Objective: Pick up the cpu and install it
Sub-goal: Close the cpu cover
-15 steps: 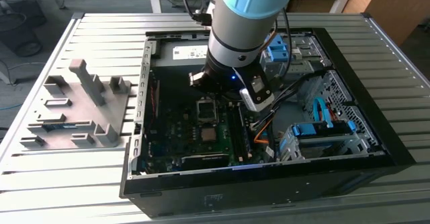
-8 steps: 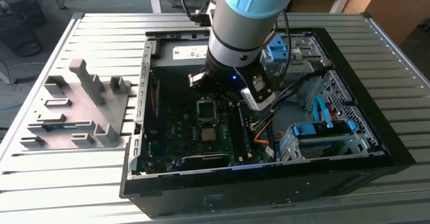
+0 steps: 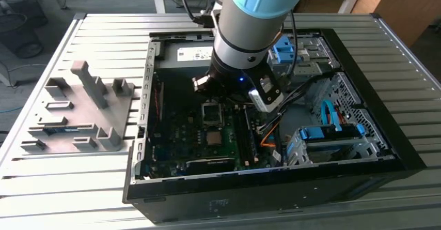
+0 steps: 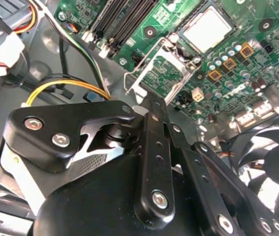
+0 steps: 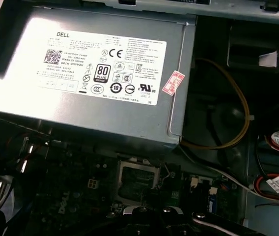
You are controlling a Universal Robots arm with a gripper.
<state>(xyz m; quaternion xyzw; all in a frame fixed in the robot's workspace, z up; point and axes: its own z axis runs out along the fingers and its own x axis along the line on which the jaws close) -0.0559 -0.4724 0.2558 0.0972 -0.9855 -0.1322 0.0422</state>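
Hand [image 4: 152, 123] is down inside the case [image 3: 276, 188], low over the board. Wide or narrow: fully shut. The cpu [image 4: 206, 30] lies flat in the socket, silver top up, just beside the open plate [image 4: 171, 45]. The hand is nearest the plate and apart from the cpu. My read: cpu placed, not locked down. Risks: a bump from the hand could skew the cpu on the socket. The plate or its lever could catch on the hand. Yellow wires [image 4: 66, 88] run close by the hand and could snag. The slots [image 4: 120, 22] sit right beside the socket, easy to clip. Room is tight: the psu [image 5: 105, 73] walls off one side near the socket, case walls stand all round, and the free way looks to be straight up. Case sits mid-counter [image 3: 399, 59], with counter still showing between it and the exterior camera. Tray [image 3: 76, 111] lies by the counter edge at the exterior view's left, beside the case.
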